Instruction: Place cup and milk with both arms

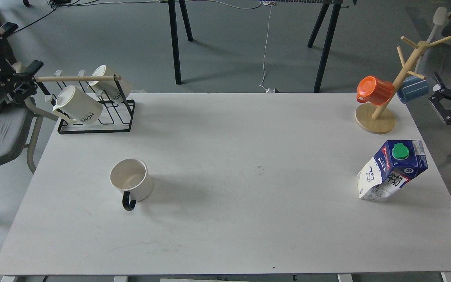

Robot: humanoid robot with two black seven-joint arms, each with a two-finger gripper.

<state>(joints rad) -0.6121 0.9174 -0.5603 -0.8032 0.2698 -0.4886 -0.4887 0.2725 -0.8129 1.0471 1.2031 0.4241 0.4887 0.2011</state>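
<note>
The cup (129,180), a plain white mug with a cream interior, stands upright on the left half of the white table (225,219), its black handle pointing toward the front edge. The milk (392,170), a blue and white carton with a green cap, stands near the right edge. My left gripper (31,77) hovers open off the table's far left corner, well behind the cup. My right gripper (441,105) is open beyond the right edge, behind the milk. Both hold nothing.
A black wire rack (96,125) with two cream "HOME" mugs (77,105) sits at the back left. A wooden mug tree (376,117) at the back right carries an orange mug (375,91) and a blue one (412,89). Black cables hang at the right edge.
</note>
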